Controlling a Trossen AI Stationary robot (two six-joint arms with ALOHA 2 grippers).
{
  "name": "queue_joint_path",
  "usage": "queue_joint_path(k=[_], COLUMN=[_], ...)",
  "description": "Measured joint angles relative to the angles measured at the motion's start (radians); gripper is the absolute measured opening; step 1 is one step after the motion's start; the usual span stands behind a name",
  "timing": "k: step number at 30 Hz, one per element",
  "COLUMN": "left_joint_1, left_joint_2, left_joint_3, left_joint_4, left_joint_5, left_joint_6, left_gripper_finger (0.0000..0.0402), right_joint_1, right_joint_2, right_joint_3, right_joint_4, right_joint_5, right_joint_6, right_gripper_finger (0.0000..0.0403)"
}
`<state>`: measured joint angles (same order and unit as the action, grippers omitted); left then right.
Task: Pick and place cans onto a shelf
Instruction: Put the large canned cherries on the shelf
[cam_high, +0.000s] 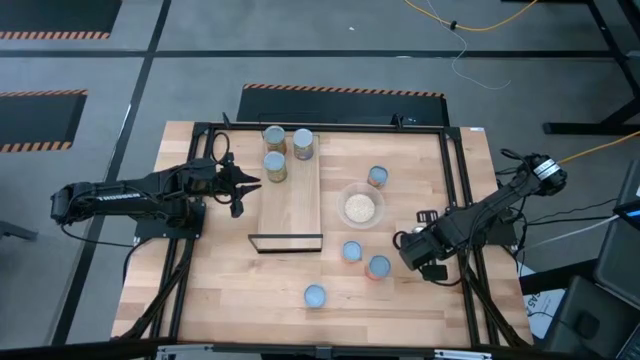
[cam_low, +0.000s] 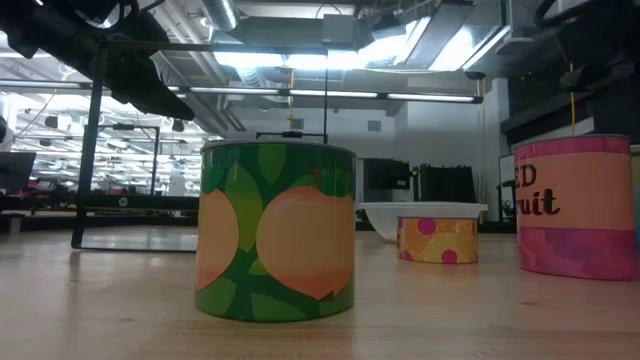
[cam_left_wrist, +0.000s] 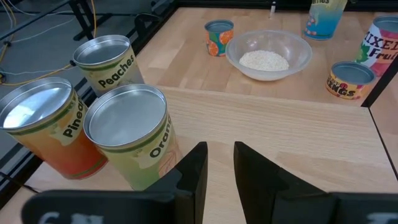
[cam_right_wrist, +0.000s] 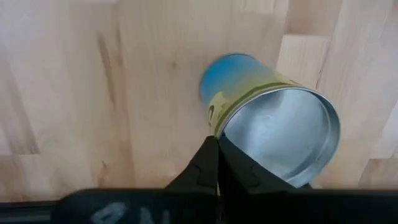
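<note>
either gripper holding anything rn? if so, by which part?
One can held. Right gripper is shut on the rim of a can; left gripper is open, empty.

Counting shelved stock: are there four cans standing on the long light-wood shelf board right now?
No: the high view shows only three cans, clustered at one end of the long light-wood shelf board.

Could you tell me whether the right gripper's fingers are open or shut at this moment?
Shut. In the right wrist view the right gripper has its two dark fingers pressed together with no gap, pinching the rim of a can.

Grey floor (cam_high: 330, 45) — striped hazard tape (cam_high: 340, 90).
</note>
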<state>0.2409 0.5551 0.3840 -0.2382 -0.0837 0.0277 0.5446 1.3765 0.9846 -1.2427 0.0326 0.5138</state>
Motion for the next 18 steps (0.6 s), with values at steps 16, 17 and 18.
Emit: queue_joint_path(k=[16,17,18], left_joint_1=[0.000,0.000,0.000], left_joint_2=[0.000,0.000,0.000], left_joint_3=[0.000,0.000,0.000], left_joint_4=[0.000,0.000,0.000], left_joint_5=[0.000,0.000,0.000], left_joint_6=[0.000,0.000,0.000], left_gripper_finger=[0.0071,0.0071,0.0071], right_joint_1=[-0.103,-0.117,-0.130], right_joint_2=[-0.002,-0.002,-0.002], right_joint_3=[0.197,0.213,0.228], right_joint_4=[-0.091,-0.092,-0.091], right_joint_5=[0.002,0.004,0.008], right_joint_6=[-0.052,-0.073,-0.093], right_gripper_finger=[0.0001,0.0001,0.0001])
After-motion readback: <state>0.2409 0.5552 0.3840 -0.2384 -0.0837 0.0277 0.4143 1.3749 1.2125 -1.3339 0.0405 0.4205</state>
